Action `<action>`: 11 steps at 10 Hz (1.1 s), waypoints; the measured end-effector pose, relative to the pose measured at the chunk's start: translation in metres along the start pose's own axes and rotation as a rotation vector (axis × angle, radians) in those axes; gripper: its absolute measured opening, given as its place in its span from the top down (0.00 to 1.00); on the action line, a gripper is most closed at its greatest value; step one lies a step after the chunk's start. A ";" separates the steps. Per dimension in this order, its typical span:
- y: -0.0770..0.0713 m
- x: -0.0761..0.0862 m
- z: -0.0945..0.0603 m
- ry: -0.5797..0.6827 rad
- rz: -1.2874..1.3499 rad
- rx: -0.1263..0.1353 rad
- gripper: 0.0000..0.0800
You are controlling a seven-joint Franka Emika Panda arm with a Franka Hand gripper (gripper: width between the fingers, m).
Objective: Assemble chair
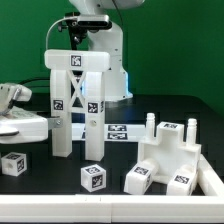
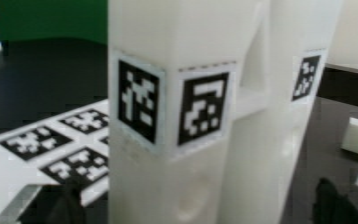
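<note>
The X-braced chair frame (image 1: 76, 105) stands upright on the black table, left of centre in the exterior view, with a tag on its top bar. My gripper (image 1: 77, 40) hangs below that top bar, at one of the frame's tagged legs. In the wrist view the frame's tagged white leg (image 2: 202, 110) fills the middle. My gripper (image 2: 197, 208) straddles the leg, with one dark fingertip (image 2: 60, 205) on each side. A strip of background shows between that finger and the leg, so the jaws look open. The notched panel with pegs (image 1: 172, 152) lies at the exterior view's right.
Two tagged cubes (image 1: 14, 163) (image 1: 93, 177) lie in front of the frame. The marker board (image 1: 120, 132) lies behind it, and it shows in the wrist view (image 2: 60, 140). My gripper's white hand shows at the exterior view's left edge.
</note>
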State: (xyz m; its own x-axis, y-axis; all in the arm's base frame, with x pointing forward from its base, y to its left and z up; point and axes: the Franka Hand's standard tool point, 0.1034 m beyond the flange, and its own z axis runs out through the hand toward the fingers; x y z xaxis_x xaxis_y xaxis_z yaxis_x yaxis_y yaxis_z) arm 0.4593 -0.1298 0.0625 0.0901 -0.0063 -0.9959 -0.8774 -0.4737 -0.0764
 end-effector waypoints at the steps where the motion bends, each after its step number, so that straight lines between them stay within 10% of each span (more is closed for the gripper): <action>1: 0.000 0.001 0.001 -0.001 0.026 0.000 0.19; 2: -0.001 0.004 -0.001 0.008 0.024 0.020 0.19; 7: 0.005 0.017 -0.011 0.049 0.042 0.337 0.19; 11: 0.005 0.014 0.011 0.019 0.061 0.344 0.19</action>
State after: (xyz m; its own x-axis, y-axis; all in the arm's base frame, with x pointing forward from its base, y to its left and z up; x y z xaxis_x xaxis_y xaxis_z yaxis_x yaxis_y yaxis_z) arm 0.4506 -0.1225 0.0480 0.0384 -0.0431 -0.9983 -0.9886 -0.1475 -0.0316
